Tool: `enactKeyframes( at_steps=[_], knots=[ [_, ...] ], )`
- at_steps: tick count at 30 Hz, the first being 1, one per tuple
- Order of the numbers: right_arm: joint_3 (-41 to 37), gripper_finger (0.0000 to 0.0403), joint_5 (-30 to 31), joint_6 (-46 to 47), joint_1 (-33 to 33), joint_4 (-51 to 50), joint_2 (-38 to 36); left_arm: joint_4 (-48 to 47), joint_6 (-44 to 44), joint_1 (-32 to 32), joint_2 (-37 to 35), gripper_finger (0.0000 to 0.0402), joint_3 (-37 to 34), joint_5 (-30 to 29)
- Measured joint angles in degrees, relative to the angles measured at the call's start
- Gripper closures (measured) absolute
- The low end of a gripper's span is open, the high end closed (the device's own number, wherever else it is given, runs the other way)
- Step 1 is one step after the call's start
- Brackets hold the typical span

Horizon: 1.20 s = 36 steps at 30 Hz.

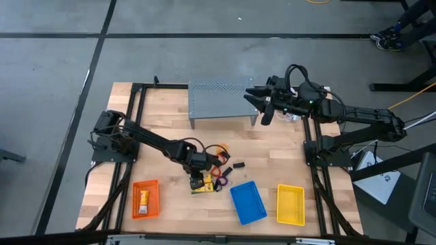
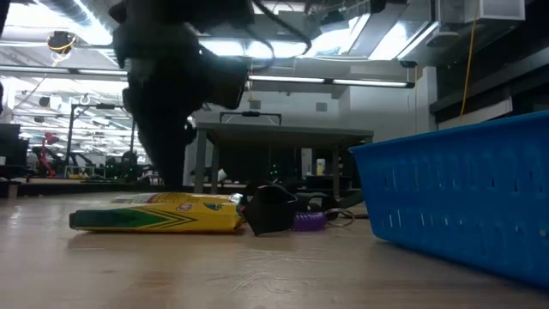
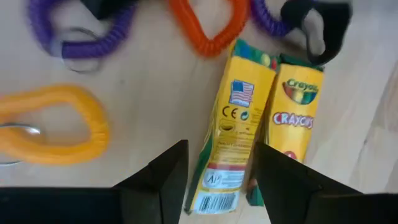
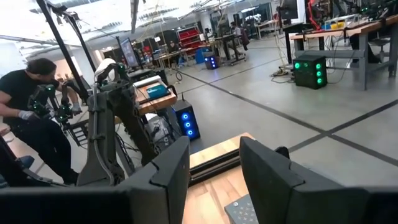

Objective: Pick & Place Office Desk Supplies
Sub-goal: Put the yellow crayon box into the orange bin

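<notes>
Crayola crayon boxes between fingers

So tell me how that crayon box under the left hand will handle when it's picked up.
The crayon box looks like thin printed cardboard, so probably light and stiff, though a hard squeeze might dent it. It lies flat, so it should not roll. The left hand is open astride its narrow width, which likely suits a grip.

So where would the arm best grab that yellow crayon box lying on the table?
Probably across its narrow width near the barcode end, coming straight down. The crayon box lies flat with long parallel sides, and the left gripper hovers open with one finger on either side of it.
</notes>
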Motion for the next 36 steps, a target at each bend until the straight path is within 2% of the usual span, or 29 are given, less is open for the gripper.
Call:
enactKeyframes(
  at_steps=[8,17,23,28,32,36],
  knots=[
    [0.0,0.0260,0.2,-0.1,0.0,-0.9,0.0,2.9,-0.2,-2.3,4.5,0.0224,0.2,2.4],
    [0.0,0.0260,0.3,0.0,-1.0,-1.4,0.0,3.1,-0.9,-2.8,4.1,0.0227,0.1,3.1],
    [0.0,0.0259,0.4,0.0,-2.1,-2.9,0.0,3.2,0.0,-3.1,6.2,0.0265,0.1,3.2],
    [0.0,0.0259,0.4,0.1,-2.4,-3.0,0.0,3.1,0.4,-2.4,6.4,0.0311,0.1,3.9],
    [0.0,0.0259,0.4,0.1,-2.4,-2.8,0.0,3.0,0.3,-1.5,5.9,0.0346,0.0,7.8],
    [0.0,0.0259,0.4,0.1,-2.5,-2.5,0.0,2.6,0.2,0.1,3.6,0.0354,-0.2,10.5]
  ],
)
